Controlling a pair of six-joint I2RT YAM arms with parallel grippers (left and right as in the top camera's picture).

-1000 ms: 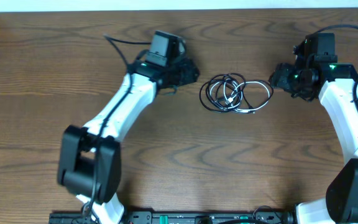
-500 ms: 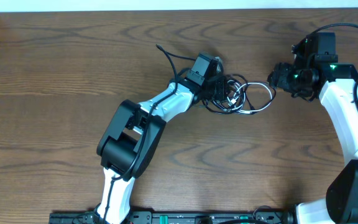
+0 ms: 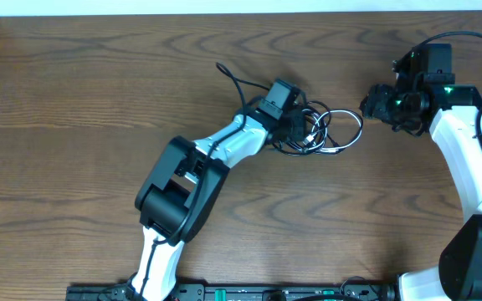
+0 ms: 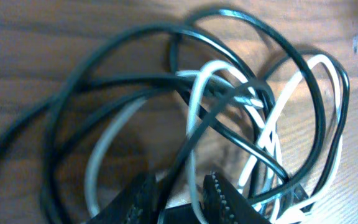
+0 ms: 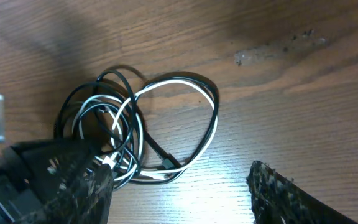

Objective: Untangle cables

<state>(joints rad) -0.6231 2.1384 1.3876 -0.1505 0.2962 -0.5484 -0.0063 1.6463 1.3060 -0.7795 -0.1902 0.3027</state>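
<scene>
The thin black cord (image 4: 229, 11) and the thin white cord (image 4: 191, 124) are lying together in one small tangled coil on the brown wooden table (image 3: 99, 84), between my two arms. I am judging them to be very light and limp. They are going to follow any pull, slide easily over the smooth wood, and drag each other along where the loops are crossing. So I am thinking to take one cord only, at a free outer loop or near a plug end, and to hold the other cord with the second arm.

My left gripper (image 4: 176, 193) is sitting at the left edge of the coil. Its jaws are standing a little apart, with a black strand and a white strand running down between them, and not pressing on either. My right gripper (image 5: 179, 171) is hovering near the right edge, jaws spread wide, holding nothing.

The left wrist view is showing me the crossings close up, but a little blurred and without the ends. The right wrist view is giving the whole coil, and what looks like a small dark plug (image 5: 166, 163) inside the wide loop. Only the overhead view is showing both arms against the coil.
</scene>
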